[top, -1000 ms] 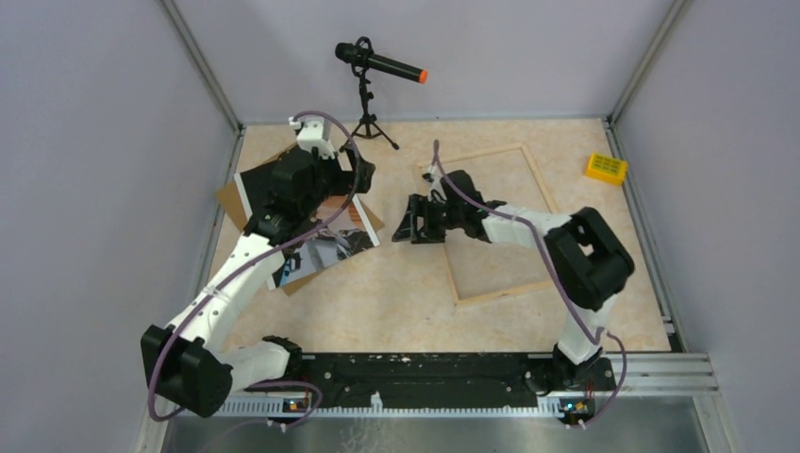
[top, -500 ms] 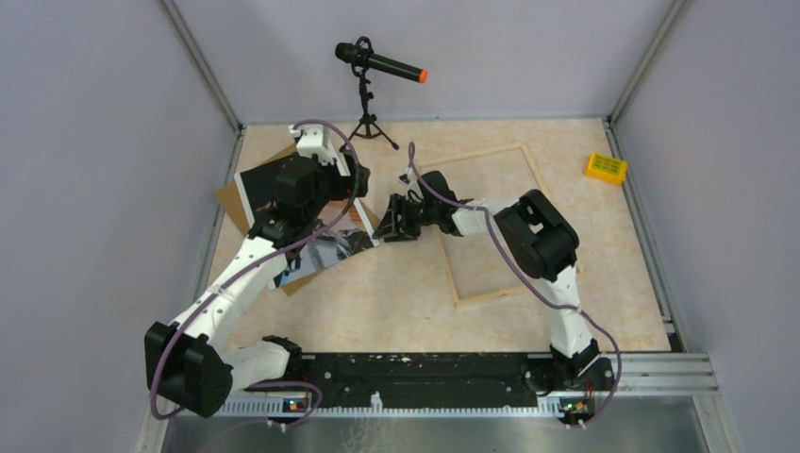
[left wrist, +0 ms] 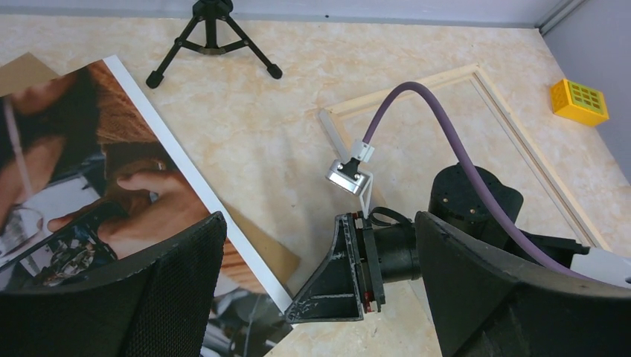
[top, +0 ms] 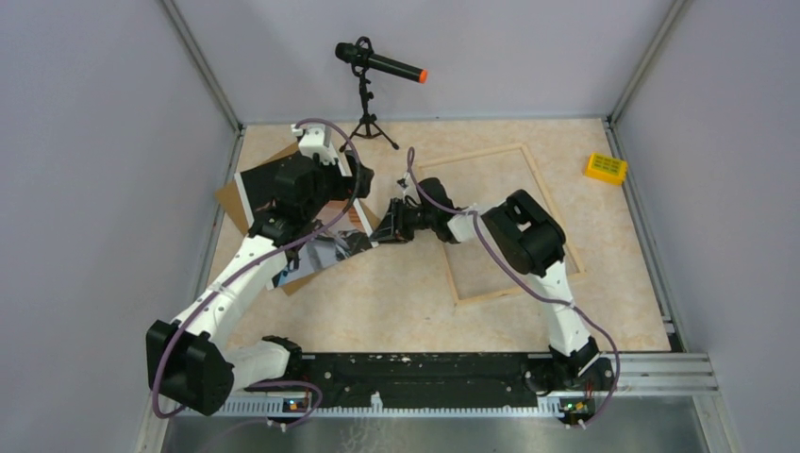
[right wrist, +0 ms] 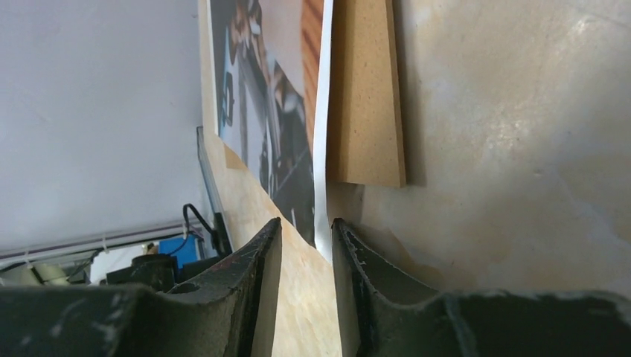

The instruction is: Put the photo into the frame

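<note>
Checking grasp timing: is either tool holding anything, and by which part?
Nothing gripped: right tool straddles a corner of the photo, jaws apart; left tool open.

Soft, even brightness; faint shadows; near right pincer (right wrist: 305, 229) slightly blurred.

Left arm (top: 247, 260) over photo (top: 325, 247), microphone stand (top: 367, 121) behind (close), near tabletop (top: 396, 307) open

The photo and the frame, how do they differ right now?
The photo is a solid glossy print with a white border; the frame is an open rectangle of pale wood rails. The photo lies on a brown backing board; the frame lies directly on the table. Both are rectangular.
</note>
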Tool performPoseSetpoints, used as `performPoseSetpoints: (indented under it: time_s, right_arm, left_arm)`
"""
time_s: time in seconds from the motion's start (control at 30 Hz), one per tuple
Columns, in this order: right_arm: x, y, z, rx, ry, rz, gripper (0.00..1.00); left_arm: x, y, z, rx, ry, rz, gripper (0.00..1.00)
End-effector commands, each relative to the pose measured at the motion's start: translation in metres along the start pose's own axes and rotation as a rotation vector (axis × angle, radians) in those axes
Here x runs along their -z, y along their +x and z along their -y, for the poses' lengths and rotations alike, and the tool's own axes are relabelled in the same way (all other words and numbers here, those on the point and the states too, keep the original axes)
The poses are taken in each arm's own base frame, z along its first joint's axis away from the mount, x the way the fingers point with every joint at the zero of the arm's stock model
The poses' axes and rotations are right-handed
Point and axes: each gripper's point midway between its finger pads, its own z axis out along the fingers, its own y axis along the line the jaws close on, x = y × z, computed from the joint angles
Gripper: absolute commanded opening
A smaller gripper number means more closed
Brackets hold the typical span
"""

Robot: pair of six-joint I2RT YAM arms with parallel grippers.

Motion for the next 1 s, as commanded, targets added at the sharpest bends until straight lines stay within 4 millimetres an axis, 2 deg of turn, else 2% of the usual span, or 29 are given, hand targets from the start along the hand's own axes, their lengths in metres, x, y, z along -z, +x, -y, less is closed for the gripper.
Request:
performPoseSetpoints:
  time_s: [0.0,0.3,0.43,0.53,0.63,0.67,0.73,0.8,0.87,0.9,0.97]
  right_arm:
    - [-0.008,-0.004,-0.011,0.003,-0.062,0.025,0.29]
    - [-0.010,-0.006,0.000,-0.021,-0.004,0.044,0.12]
    - [-0.002,-0.011,-0.016,0.029,0.006,0.043,0.01]
    - [0.019,-0.015,-0.043,0.098,0.012,0.031,0.00]
    - [0.062,-0.016,-0.067,0.173,0.034,0.031,0.00]
    - [0.086,-0.022,-0.077,0.205,0.040,0.048,0.00]
    - [0.127,-0.020,-0.083,0.213,0.035,0.040,0.00]
    - [0.171,-0.021,-0.074,0.211,0.114,0.061,0.00]
    - [0.224,-0.024,-0.050,0.207,0.335,0.091,0.00]
    - [0.255,-0.028,-0.040,0.263,0.463,0.107,0.00]
    - [0.312,-0.032,-0.030,0.317,0.717,0.158,0.00]
  left_arm:
    - [0.000,-0.021,0.014,0.013,0.070,0.053,0.99]
    - [0.000,-0.024,0.012,0.023,0.080,0.052,0.99]
    - [-0.001,-0.024,0.007,0.038,0.072,0.050,0.99]
    - [0.001,-0.026,0.006,0.039,0.066,0.056,0.99]
    - [0.003,-0.030,0.004,0.035,0.051,0.067,0.99]
    - [0.003,-0.031,0.003,0.036,0.047,0.070,0.99]
    - [0.005,-0.030,0.003,0.041,0.040,0.059,0.99]
    - [0.007,-0.031,0.003,0.044,0.042,0.056,0.99]
    - [0.008,-0.032,0.003,0.041,0.036,0.059,0.99]
    - [0.008,-0.032,0.003,0.041,0.032,0.057,0.99]
    - [0.008,-0.033,0.005,0.046,0.033,0.050,0.99]
